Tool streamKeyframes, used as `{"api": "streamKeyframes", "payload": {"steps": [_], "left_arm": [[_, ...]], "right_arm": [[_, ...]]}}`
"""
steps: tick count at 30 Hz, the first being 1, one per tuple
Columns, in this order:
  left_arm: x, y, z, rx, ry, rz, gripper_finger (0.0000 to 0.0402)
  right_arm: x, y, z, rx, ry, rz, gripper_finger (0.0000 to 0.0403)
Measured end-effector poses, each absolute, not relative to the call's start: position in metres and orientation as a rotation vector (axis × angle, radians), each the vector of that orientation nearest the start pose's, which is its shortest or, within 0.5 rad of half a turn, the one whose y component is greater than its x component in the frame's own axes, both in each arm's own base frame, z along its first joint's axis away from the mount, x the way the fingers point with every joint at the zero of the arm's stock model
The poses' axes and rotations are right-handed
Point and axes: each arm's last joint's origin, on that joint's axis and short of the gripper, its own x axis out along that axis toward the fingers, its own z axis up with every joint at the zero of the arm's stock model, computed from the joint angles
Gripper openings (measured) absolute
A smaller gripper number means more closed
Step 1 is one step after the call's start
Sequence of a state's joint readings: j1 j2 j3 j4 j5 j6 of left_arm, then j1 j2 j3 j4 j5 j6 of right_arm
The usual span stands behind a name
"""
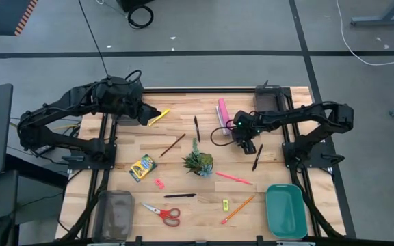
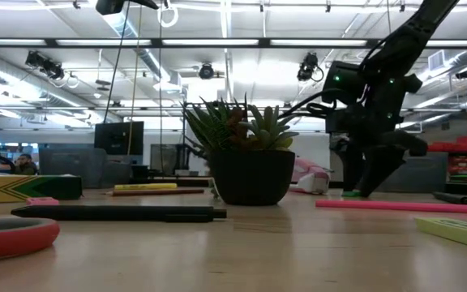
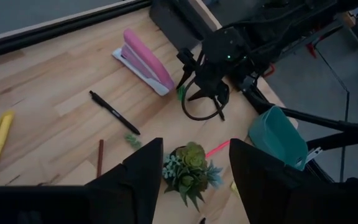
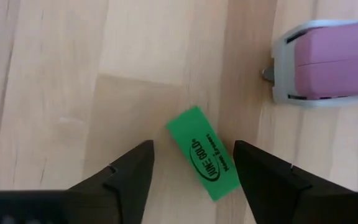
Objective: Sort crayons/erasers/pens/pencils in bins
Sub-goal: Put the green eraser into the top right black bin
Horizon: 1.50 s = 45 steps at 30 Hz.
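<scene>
The green eraser [image 4: 205, 152] lies flat on the tabletop [image 1: 183, 130], askew between the fingers of the right tool [image 4: 192, 167], which stand apart on either side of it without touching it. That placement reads as a lineup for a pick: the tool points down at a slight tilt over the eraser so the fingers can drop and pinch its narrow sides. Just beside the eraser sits a pink stapler [image 4: 334, 59], close enough that one finger could catch it on the way down.

In the overhead view the right tool [image 1: 246, 140] hangs near the far right part of the tabletop, with a dark bin [image 1: 269, 99] at the far edge close by and the teal bin [image 1: 285, 210] at the near right corner; either could plausibly take the eraser.

The left tool [image 3: 191, 165] hovers over the far left part of the tabletop with its fingers apart and nothing between them, apparently waiting. Spread around a small potted plant [image 1: 198, 162] are the other things to be sorted: a crayon box [image 1: 143, 167], a pink eraser [image 1: 159, 183], a yellow eraser [image 1: 226, 203], black pens [image 1: 257, 156], pencils [image 1: 238, 209], and red scissors [image 1: 164, 214] that belong to no group.
</scene>
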<state>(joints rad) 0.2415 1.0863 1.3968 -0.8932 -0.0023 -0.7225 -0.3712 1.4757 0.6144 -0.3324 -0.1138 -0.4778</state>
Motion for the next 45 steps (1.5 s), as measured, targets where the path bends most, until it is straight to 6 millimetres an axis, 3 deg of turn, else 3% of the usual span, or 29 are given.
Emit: {"api": "streamKeyframes", "payload": {"steps": [9, 13, 19, 28, 34, 45], "left_arm": [[0.189, 0.039, 0.416, -0.771, 0.486, 0.407, 0.0188], [0.189, 0.034, 0.416, -0.779, 0.493, 0.387, 0.0189], [0.190, 0.029, 0.416, -0.775, 0.503, 0.362, 0.0184], [0.190, 0.029, 0.416, -0.773, 0.502, 0.364, 0.0183], [0.190, 0.029, 0.416, -0.769, 0.502, 0.362, 0.0181], [0.190, 0.029, 0.416, -0.721, 0.508, 0.351, 0.0177]], "right_arm": [[0.220, -0.096, 0.127, -0.108, 1.134, 0.039, 0.0158], [0.217, -0.091, 0.118, -0.056, 1.146, 0.068, 0.0146], [0.217, -0.086, 0.122, -0.039, 1.150, 0.018, 0.0134], [0.226, -0.089, 0.139, 0.086, 1.182, -0.062, 0.0078], [0.232, -0.092, 0.154, 0.122, 1.210, -0.078, 0.0070], [0.243, -0.099, 0.209, 0.128, 1.322, -0.091, 0.0071]]}}
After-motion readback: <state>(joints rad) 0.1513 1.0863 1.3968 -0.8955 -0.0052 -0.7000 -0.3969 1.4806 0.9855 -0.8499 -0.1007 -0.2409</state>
